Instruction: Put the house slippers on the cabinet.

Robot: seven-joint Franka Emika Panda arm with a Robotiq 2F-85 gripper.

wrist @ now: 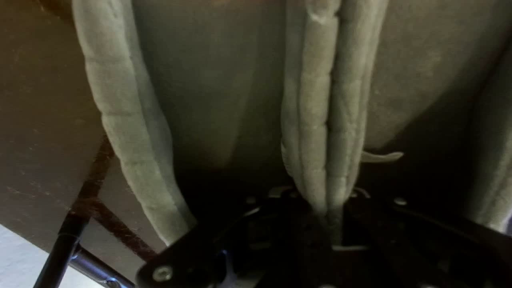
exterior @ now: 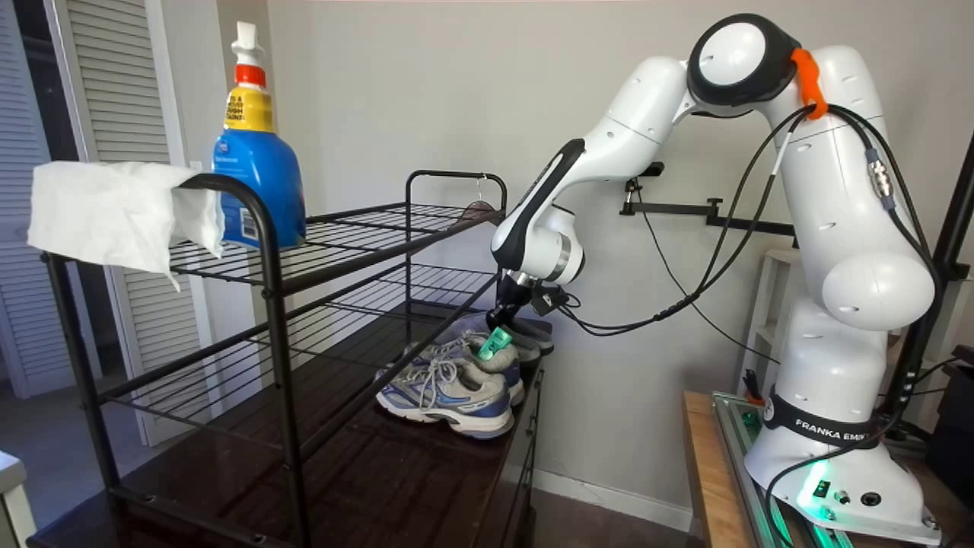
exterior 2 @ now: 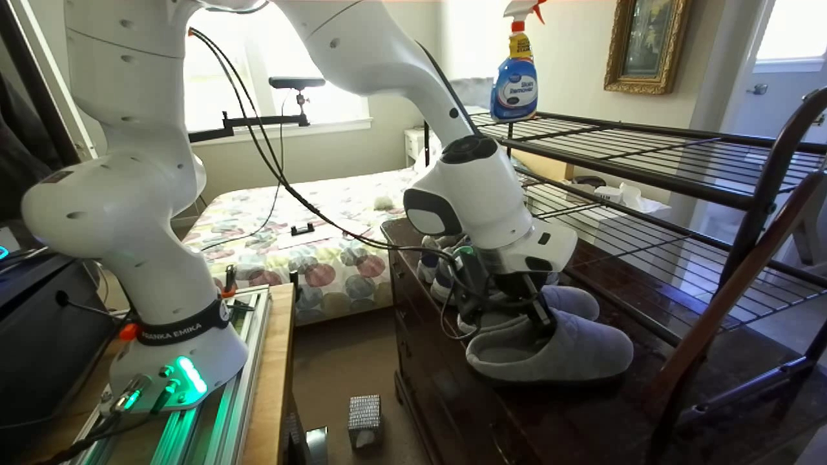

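Note:
Two light grey house slippers lie side by side on the glossy dark brown cabinet [exterior 2: 452, 394]. In an exterior view the near slipper [exterior 2: 585, 349] shows fully and the far slipper [exterior 2: 572, 300] is partly hidden. In an exterior view the slippers [exterior: 533, 331] are mostly behind the sneakers. My gripper [exterior 2: 539, 315] points down at the slippers' openings. In the wrist view the slippers' two adjoining side walls [wrist: 328, 120] are squeezed together between the dark fingers [wrist: 328, 224]. The slippers appear to rest on the cabinet top. My fingertips are dark and hard to see.
Grey-white laced sneakers [exterior: 449, 396] stand right beside the slippers. A black wire rack [exterior: 278, 365] stands on the cabinet, close to the arm, with a blue spray bottle [exterior: 259, 183] and white cloth [exterior: 114, 213] on top. Cables [exterior 2: 323, 219] hang from the arm.

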